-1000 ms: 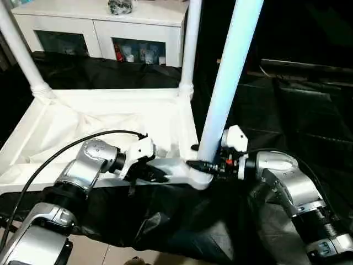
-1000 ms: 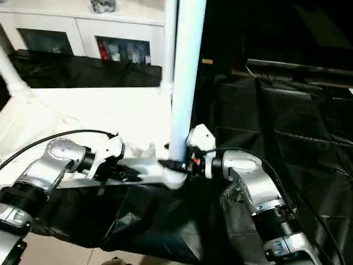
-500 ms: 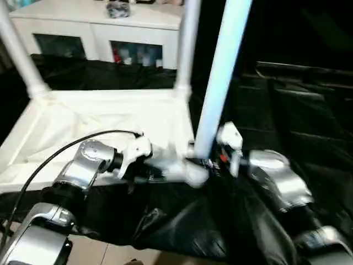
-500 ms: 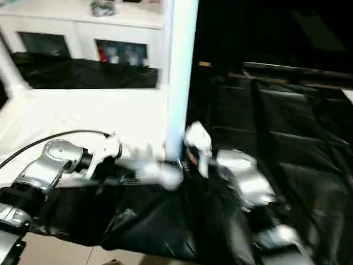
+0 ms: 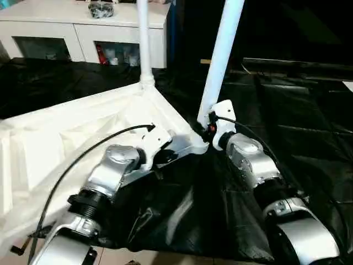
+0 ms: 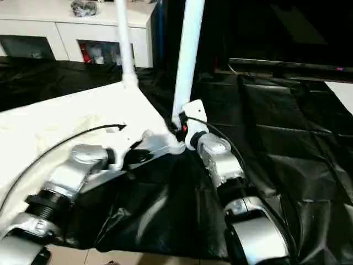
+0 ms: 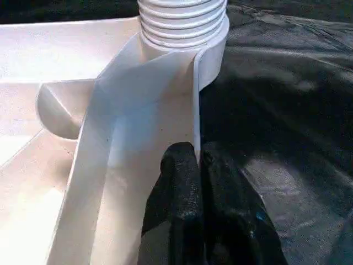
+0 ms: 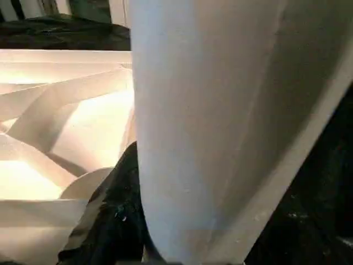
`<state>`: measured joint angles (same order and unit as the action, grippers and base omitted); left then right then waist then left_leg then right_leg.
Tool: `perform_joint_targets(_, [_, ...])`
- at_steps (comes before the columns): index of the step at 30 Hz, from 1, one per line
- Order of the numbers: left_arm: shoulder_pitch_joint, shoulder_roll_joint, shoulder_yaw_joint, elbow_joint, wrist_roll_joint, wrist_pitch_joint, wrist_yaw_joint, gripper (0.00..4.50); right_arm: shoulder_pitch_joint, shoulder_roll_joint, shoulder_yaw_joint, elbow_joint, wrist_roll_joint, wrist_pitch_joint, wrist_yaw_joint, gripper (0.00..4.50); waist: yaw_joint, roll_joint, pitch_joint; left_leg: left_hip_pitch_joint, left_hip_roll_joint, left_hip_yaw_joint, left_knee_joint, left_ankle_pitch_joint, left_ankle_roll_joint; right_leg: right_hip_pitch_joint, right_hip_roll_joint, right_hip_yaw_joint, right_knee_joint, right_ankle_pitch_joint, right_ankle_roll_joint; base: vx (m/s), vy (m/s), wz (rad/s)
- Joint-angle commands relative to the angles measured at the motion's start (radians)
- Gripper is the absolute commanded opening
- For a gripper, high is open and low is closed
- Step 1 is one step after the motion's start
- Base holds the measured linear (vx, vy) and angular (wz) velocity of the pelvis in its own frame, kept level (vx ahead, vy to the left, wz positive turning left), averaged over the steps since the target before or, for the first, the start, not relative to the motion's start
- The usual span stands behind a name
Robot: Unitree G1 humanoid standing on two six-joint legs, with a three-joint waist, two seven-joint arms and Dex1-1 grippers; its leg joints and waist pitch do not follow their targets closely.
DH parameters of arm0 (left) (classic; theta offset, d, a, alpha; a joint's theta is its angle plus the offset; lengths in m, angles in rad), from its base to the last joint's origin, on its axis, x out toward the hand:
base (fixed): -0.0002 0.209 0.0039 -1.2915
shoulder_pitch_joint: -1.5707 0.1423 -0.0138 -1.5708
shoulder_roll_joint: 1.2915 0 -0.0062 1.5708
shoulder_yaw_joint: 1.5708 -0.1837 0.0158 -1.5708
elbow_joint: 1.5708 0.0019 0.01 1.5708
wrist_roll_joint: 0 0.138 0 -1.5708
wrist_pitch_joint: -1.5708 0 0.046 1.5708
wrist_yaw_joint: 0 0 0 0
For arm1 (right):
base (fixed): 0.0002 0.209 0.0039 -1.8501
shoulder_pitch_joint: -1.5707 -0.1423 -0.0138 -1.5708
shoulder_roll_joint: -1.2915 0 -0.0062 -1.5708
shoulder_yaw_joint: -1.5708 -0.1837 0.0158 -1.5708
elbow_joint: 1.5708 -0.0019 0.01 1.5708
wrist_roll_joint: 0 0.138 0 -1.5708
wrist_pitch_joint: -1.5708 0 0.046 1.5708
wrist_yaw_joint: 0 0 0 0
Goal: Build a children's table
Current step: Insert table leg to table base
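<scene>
White cabinet (image 5: 83,22) with glass-fronted doors at the back; black sheeting (image 5: 298,110) over the surface.

Tabletop (image 5: 66,132) on sheet (image 5: 309,121); two legs (image 5: 220,61) upright; cabinet (image 5: 83,27) behind.

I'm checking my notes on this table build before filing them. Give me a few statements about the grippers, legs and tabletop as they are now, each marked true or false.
1. The left gripper is shut on the rim of the tabletop, close to a corner socket. True.
2. The right gripper holds a leg that lies flat on the black sheet. False: the leg it grips near the base stands up from the near corner socket.
3. Another leg stands in the far corner socket. True.
4. The tabletop lies with its smooth top face up. False: its ribbed underside faces up.
5. A white cabinet stands behind the work. True.
</scene>
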<state>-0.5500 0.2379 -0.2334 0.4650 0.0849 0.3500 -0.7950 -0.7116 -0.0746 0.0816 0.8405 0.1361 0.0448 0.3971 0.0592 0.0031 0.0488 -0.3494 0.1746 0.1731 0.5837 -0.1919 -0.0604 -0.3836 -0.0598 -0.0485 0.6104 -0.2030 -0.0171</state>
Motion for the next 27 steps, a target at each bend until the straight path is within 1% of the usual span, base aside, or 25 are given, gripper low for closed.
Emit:
perform_joint_targets(1, [-0.016, -0.01, 0.0, -0.07, 0.0, 0.002, 0.025, 0.0, 0.06, 0.038, 0.042, 0.146, -0.037, 0.06, 0.008, 1.88, 0.004, 0.011, -0.046, 0.0, 0.056, -0.027, -0.086, -0.323, -0.012, 0.027, -0.092, 0.052, -0.09, -0.31, -0.199, 0.0, 0.0, 0.0])
perform_joint_targets(4, [-0.012, -0.004, -0.011, -0.084, 0.009, 0.015, 0.02, 0.0, 0.055, 0.045, 0.042, 0.155, -0.033, 0.044, 0.035, 1.88, 0.002, 0.013, -0.043, 0.001, 0.056, -0.027, -0.087, -0.341, -0.012, 0.025, -0.092, 0.05, -0.094, -0.344, -0.194, 0.0, 0.0, 0.0])
perform_joint_targets(5, [-0.011, 0.004, -0.019, -0.085, 0.015, 0.016, 0.02, 0.0, 0.054, 0.047, 0.041, 0.152, -0.034, 0.015, 0.049, 1.88, 0.001, 0.012, -0.042, 0.002, 0.056, -0.028, -0.088, -0.352, -0.013, 0.023, -0.093, 0.051, -0.097, -0.371, -0.187, 0.0, 0.0, 0.0])
perform_joint_targets(6, [-0.01, 0.006, -0.021, -0.085, 0.015, 0.017, 0.019, 0.0, 0.052, 0.049, 0.033, 0.151, -0.03, 0.009, 0.059, 1.88, 0.001, 0.014, -0.042, 0.004, 0.056, -0.028, -0.088, -0.361, -0.014, 0.021, -0.092, 0.051, -0.098, -0.384, -0.183, 0.0, 0.0, 0.0])
perform_joint_targets(7, [-0.01, 0.007, -0.021, -0.085, 0.014, 0.016, 0.018, 0.0, 0.05, 0.05, 0.027, 0.151, -0.026, 0.007, 0.065, 2.23, 0.001, 0.013, -0.044, 0.005, 0.056, -0.028, -0.088, -0.359, -0.014, 0.021, -0.093, 0.052, -0.099, -0.379, -0.184, 0.0, 0.0, 0.0])
perform_joint_targets(8, [-0.01, 0.009, -0.022, -0.084, 0.013, 0.015, 0.016, 0.0, 0.05, 0.051, 0.021, 0.147, -0.021, 0.0, 0.073, 2.23, 0.001, 0.012, -0.044, 0.004, 0.056, -0.027, -0.088, -0.354, -0.013, 0.021, -0.092, 0.053, -0.098, -0.371, -0.186, 0.0, 0.0, 0.0])
perform_joint_targets(9, [-0.011, 0.012, -0.023, -0.081, 0.014, 0.012, 0.014, 0.0, 0.05, 0.051, 0.015, 0.143, -0.015, -0.007, 0.083, 2.6, 0.003, 0.015, -0.045, 0.004, 0.057, -0.027, -0.088, -0.338, -0.01, 0.022, -0.091, 0.053, -0.095, -0.337, -0.194, 0.0, 0.0, 0.0])
perform_joint_targets(10, [-0.012, 0.014, -0.024, -0.08, 0.014, 0.01, 0.012, 0.0, 0.05, 0.05, 0.012, 0.14, -0.011, -0.008, 0.089, 2.63, 0.003, 0.015, -0.045, 0.004, 0.057, -0.026, -0.088, -0.334, -0.009, 0.022, -0.09, 0.053, -0.094, -0.322, -0.198, 0.0, 0.0, 0.0])
perform_joint_targets(11, [-0.012, 0.021, -0.026, -0.079, 0.013, 0.008, 0.003, 0.0, 0.052, 0.046, 0.01, 0.129, -0.006, -0.017, 0.117, 2.67, 0.004, 0.015, -0.047, 0.004, 0.057, -0.024, -0.086, -0.324, -0.007, 0.023, -0.09, 0.053, -0.092, -0.296, -0.21, 0.0, 0.0, 0.0])
perform_joint_targets(12, [-0.012, 0.025, -0.026, -0.078, 0.012, 0.005, -0.002, 0.0, 0.054, 0.044, 0.01, 0.121, -0.004, -0.021, 0.133, 2.78, 0.006, 0.015, -0.048, 0.004, 0.057, -0.023, -0.085, -0.316, -0.005, 0.024, -0.09, 0.054, -0.092, -0.279, -0.213, 0.0, 0.0, 0.0])
perform_joint_targets(13, [-0.013, 0.043, -0.029, -0.075, 0.001, -0.023, -0.045, 0.0, 0.063, 0.032, 0.017, 0.086, 0.004, -0.036, 0.194, 2.78, 0.003, 0.013, -0.05, -0.006, 0.056, -0.023, -0.086, -0.271, 0.006, 0.034, -0.088, 0.051, -0.082, -0.212, -0.226, 0.0, 0.0, 0.0])
perform_joint_targets(14, [-0.012, 0.049, -0.03, -0.073, -0.009, -0.043, -0.071, 0.0, 0.065, 0.026, 0.023, 0.076, 0.001, -0.038, 0.206, 2.93, 0.005, 0.013, -0.049, -0.006, 0.055, -0.023, -0.085, -0.27, 0.013, 0.034, -0.088, 0.05, -0.084, -0.213, -0.224, 0.0, 0.0, 0.0])
perform_joint_targets(15, [-0.012, 0.051, -0.03, -0.073, -0.014, -0.05, -0.081, 0.0, 0.066, 0.024, 0.026, 0.073, 0.0, -0.039, 0.212, 3.05, 0.005, 0.013, -0.051, -0.005, 0.055, -0.021, -0.082, -0.259, 0.021, 0.034, -0.089, 0.051, -0.083, -0.2, -0.228, 0.0, 0.0, 0.0])
perform_joint_targets(16, [-0.011, 0.056, -0.03, -0.074, -0.027, -0.06, -0.105, 0.0, 0.068, 0.019, 0.032, 0.066, -0.003, -0.044, 0.229, 3.1, 0.006, 0.015, -0.053, -0.006, 0.055, -0.021, -0.081, -0.243, 0.023, 0.037, -0.091, 0.052, -0.08, -0.181, -0.231, 0.0, 0.0, 0.0])
perform_joint_targets(17, [-0.007, 0.073, -0.029, -0.075, -0.06, -0.087, -0.175, 0.0, 0.08, 0.0, 0.051, 0.036, -0.01, -0.051, 0.277, 3.1, 0.006, 0.015, -0.058, -0.009, 0.055, -0.02, -0.077, -0.192, 0.035, 0.04, -0.088, 0.05, -0.071, -0.101, -0.246, 0.0, 0.0, 0.0])
perform_joint_targets(19, [-0.007, 0.074, -0.03, -0.075, -0.061, -0.088, -0.179, 0.0, 0.082, -0.002, 0.053, 0.033, -0.01, -0.052, 0.282, 3.1, 0.008, 0.016, -0.062, -0.009, 0.054, -0.018, -0.072, -0.153, 0.045, 0.04, -0.087, 0.049, -0.065, -0.037, -0.262, 0.0, 0.0, 0.0])
perform_joint_targets(20, [-0.011, 0.101, -0.04, -0.062, -0.071, -0.113, -0.237, 0.0, 0.101, -0.031, 0.074, -0.008, -0.018, -0.061, 0.352, 3.1, 0.012, 0.017, -0.066, -0.01, 0.053, -0.018, -0.066, -0.113, 0.059, 0.042, -0.084, 0.047, -0.058, 0.038, -0.275, 0.0, 0.0, 0.0])
perform_joint_targets(21, [-0.013, 0.109, -0.044, -0.057, -0.071, -0.121, -0.251, 0.0, 0.106, -0.039, 0.078, -0.018, -0.02, -0.064, 0.374, 3.1, 0.014, 0.019, -0.068, -0.011, 0.053, -0.015, -0.061, -0.087, 0.079, 0.04, -0.083, 0.046, -0.05, 0.103, -0.287, 0.0, 0.0, 0.0])
perform_joint_targets(22, [-0.019, 0.123, -0.049, -0.041, -0.07, -0.145, -0.275, 0.0, 0.121, -0.062, 0.095, -0.045, -0.024, -0.068, 0.43, 3.1, 0.014, 0.02, -0.065, -0.012, 0.054, -0.016, -0.062, -0.084, 0.087, 0.04, -0.081, 0.044, -0.05, 0.112, -0.291, 0.0, 0.0, 0.0])
perform_joint_targets(23, [-0.021, 0.128, -0.05, -0.035, -0.075, -0.158, -0.295, 0.0, 0.133, -0.077, 0.109, -0.066, -0.025, -0.071, 0.465, 3.1, 0.018, 0.02, -0.064, -0.011, 0.056, -0.013, -0.062, -0.097, 0.092, 0.04, -0.081, 0.042, -0.05, 0.107, -0.293, 0.0, 0.0, 0.0])
perform_joint_targets(25, [-0.024, 0.134, -0.049, -0.029, -0.081, -0.162, -0.318, 0.0, 0.147, -0.095, 0.123, -0.09, -0.027, -0.069, 0.503, 3.1, 0.026, 0.02, -0.06, -0.01, 0.059, -0.012, -0.065, -0.133, 0.088, 0.04, -0.083, 0.041, -0.056, 0.054, -0.289, 0.0, 0.0, 0.0])
perform_joint_targets(27, [-0.033, 0.146, -0.048, -0.011, -0.102, -0.179, -0.378, 0.0, 0.177, -0.136, 0.154, -0.142, -0.037, -0.056, 0.587, 3.1, 0.035, 0.02, -0.059, -0.006, 0.062, -0.012, -0.067, -0.161, 0.069, 0.038, -0.085, 0.043, -0.058, -0.004, -0.28, 0.0, 0.0, 0.0])
